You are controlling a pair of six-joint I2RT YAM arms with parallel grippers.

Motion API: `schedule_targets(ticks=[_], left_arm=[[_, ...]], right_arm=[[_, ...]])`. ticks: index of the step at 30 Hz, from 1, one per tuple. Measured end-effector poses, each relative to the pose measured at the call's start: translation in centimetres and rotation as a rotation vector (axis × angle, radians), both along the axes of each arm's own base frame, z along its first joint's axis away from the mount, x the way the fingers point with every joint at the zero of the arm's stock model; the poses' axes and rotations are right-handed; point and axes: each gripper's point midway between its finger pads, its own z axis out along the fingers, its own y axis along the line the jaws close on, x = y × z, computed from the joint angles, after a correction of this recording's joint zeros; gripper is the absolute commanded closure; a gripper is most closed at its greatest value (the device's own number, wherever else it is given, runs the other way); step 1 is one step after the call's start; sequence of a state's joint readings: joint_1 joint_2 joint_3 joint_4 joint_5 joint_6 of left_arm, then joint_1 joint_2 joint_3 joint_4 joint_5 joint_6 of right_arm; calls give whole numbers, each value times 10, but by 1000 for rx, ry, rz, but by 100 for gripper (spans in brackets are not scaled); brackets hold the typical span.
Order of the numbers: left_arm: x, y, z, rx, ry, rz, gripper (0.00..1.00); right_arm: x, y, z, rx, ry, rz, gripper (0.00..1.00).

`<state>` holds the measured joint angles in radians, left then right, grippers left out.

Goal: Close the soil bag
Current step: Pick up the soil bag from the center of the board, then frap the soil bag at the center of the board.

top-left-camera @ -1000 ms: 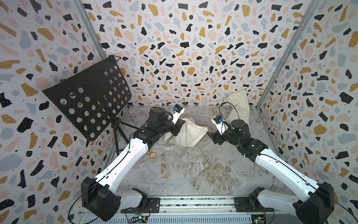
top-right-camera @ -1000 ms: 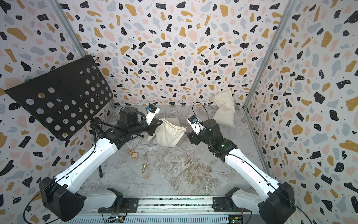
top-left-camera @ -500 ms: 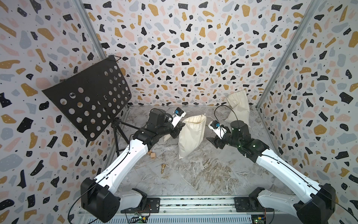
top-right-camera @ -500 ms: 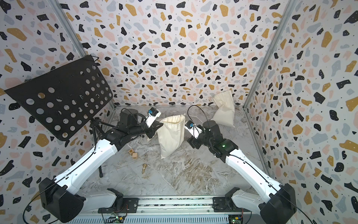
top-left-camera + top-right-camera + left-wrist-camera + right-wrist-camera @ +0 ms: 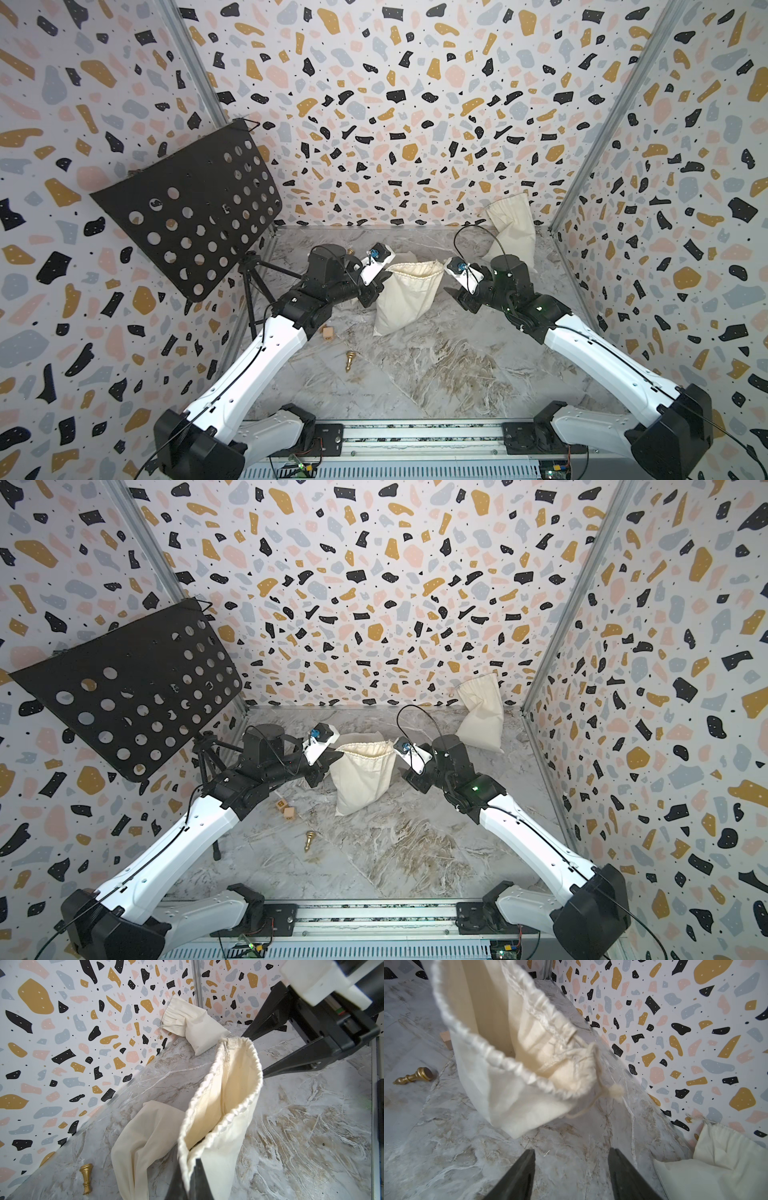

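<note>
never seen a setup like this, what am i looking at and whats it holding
Two robot arms stand at the front of a marble-look table. The two wide pictures come from two cameras above; the two close-ups from cameras on the wrists. The left arm has its jaws shut on the rim of the open soil bag, holding it up. The right arm has its jaws open near the bag's drawstring, holding nothing. Also there: a closed bag in the far corner, a flat bag, a gold chess piece, wooden blocks and a music stand.
</note>
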<state>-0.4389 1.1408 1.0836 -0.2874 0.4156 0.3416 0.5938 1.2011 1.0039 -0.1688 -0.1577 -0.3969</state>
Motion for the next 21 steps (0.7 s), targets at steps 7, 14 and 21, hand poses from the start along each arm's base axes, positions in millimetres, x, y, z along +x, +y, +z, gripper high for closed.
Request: schedule_targets(ticks=[7, 14, 21], left_arm=[[-2, -2, 0, -5, 1, -17, 100], [-3, -2, -1, -5, 4, -20, 100], [-2, -2, -1, -6, 3, -20, 100]], right_arm=[[13, 14, 5, -1, -84, 50, 40], [21, 20, -1, -27, -121, 93, 41], [47, -14, -1, -53, -139, 25, 40]])
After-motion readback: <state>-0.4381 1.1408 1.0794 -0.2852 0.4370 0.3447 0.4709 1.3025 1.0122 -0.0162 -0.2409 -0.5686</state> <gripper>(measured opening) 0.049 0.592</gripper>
